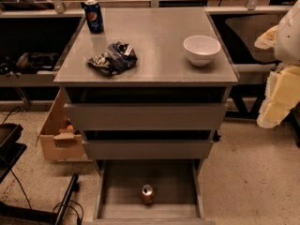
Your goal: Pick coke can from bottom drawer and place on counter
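The coke can (147, 194) is small and reddish-orange with a silver top. It stands upright on the floor of the open bottom drawer (122, 186), near the drawer's front middle. The counter (154, 46) is the broad grey top of the cabinet. My gripper (276, 100), pale yellow under the white arm, hangs at the far right edge. It is beside the cabinet above the height of the counter, well away from the can and holding nothing that I can see.
A blue Pepsi can (93, 16) stands at the counter's back left. A crumpled dark chip bag (112, 58) lies left of centre and a white bowl (201, 49) at the right. The two upper drawers (145, 116) are slightly ajar. A cardboard box (58, 135) sits left of the cabinet.
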`<state>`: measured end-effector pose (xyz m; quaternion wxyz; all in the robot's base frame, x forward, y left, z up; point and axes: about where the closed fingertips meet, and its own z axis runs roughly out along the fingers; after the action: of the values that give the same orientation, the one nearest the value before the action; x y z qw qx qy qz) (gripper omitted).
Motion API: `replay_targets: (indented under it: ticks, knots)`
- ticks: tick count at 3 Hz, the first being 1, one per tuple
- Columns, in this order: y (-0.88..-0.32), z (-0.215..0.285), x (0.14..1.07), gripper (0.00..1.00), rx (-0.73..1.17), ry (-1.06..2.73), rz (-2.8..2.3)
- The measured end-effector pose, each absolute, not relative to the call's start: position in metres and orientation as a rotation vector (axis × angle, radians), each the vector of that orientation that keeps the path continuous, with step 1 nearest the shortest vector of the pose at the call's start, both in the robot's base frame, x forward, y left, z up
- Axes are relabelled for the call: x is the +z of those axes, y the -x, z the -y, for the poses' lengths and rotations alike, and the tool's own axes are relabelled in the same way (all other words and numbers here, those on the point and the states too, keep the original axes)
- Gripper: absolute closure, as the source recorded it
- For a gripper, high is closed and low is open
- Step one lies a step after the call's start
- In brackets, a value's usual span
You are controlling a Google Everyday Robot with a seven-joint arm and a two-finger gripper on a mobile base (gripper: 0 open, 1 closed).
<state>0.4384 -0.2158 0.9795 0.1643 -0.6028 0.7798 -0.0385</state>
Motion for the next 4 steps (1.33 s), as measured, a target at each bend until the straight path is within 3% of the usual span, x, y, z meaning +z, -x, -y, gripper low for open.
replay_targets:
  ticks: [2,4]
  knots:
    - [-0.439,0.216,0.975,0.0,-0.091,1.702,-2.22]
    - [-0.413,0.207,0.852,0.0,0.229,1.565,-2.191]
